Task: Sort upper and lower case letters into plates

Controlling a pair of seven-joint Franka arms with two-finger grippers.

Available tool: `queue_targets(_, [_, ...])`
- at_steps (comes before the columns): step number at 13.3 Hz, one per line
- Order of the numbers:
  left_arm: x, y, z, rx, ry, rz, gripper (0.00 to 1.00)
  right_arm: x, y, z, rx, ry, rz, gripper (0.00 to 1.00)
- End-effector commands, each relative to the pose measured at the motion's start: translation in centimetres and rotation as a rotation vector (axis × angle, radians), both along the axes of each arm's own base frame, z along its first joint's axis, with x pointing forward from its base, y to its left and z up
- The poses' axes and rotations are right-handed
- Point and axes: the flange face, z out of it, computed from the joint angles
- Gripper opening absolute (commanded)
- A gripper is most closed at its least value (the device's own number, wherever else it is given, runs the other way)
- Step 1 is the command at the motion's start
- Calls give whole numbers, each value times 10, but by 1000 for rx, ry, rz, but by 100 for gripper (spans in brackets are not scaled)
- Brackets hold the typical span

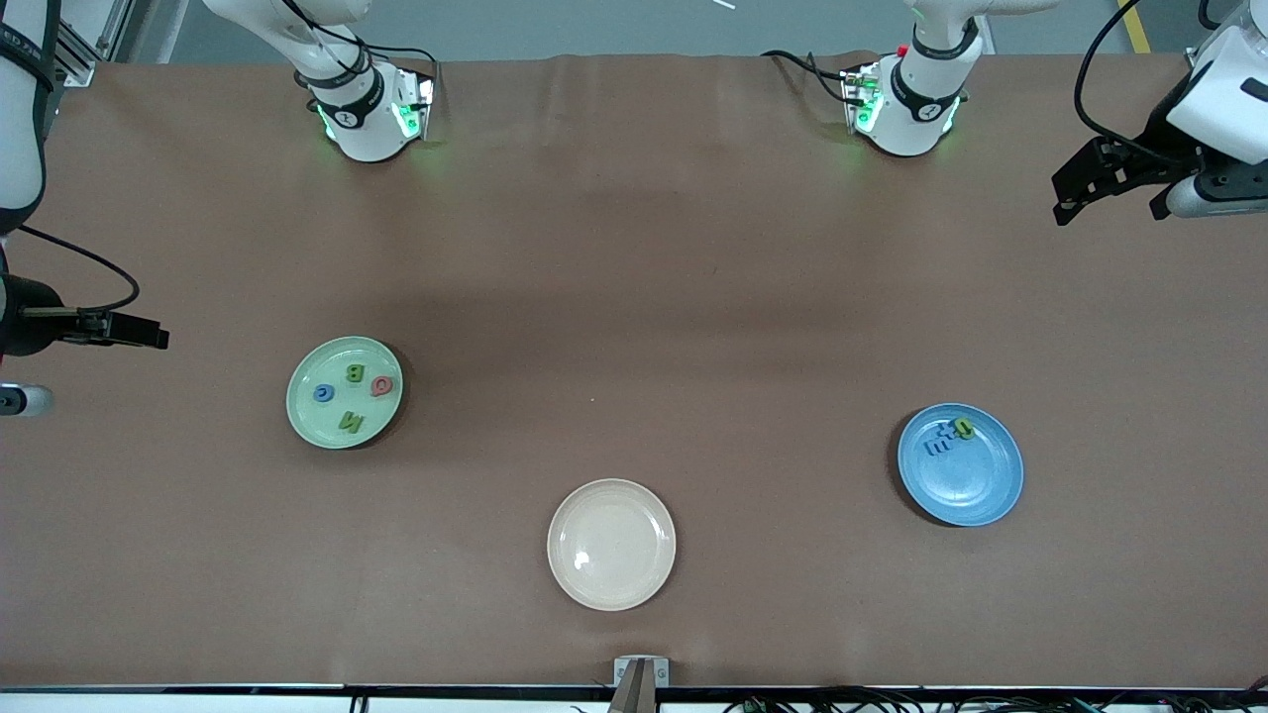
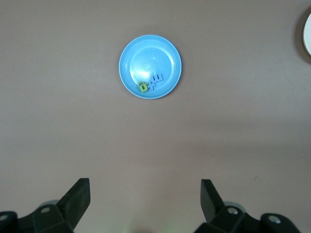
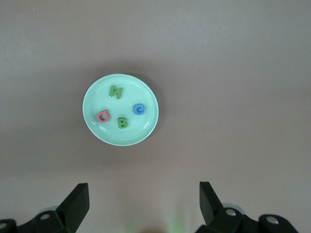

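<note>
Brown tabletop (image 1: 634, 248): 4 letters (image 1: 352, 395) in pale green plate (image 1: 309, 421), more letters (image 1: 949, 436) clustered in blue plate (image 1: 976, 490). Left gripper (image 2: 146, 204) and right gripper (image 3: 144, 204), both raised, fingers spread, empty, well apart from plates.
</note>
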Motion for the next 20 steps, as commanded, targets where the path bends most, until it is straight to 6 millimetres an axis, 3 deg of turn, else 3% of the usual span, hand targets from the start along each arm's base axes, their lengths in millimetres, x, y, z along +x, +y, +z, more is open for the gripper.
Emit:
queue_targets(1, [-1, -2, 1, 0, 31, 18, 100, -2, -2, 2, 5, 18, 2, 100])
queue_targets(4, [3, 6, -4, -1, 43, 32, 100, -5, -1, 2, 22, 23, 4, 100])
queue_targets(7, [3, 9, 1, -10, 34, 22, 100, -13, 14, 4, 8, 5, 24, 100])
queue_targets(9, [13, 11, -10, -6, 49, 27, 100, -26, 12, 9, 3, -35, 16, 100])
queue_targets(11, [18, 8, 4, -10, 15, 27, 100, -35, 4, 18, 6, -55, 4, 100])
queue_targets(16, [15, 7, 7, -18, 10, 21, 100, -62, 4, 51, 18, -96, 11, 100])
queue_targets(20, [13, 1, 7, -9, 17, 11, 100, -79, 7, 61, 10, -108, 18, 100])
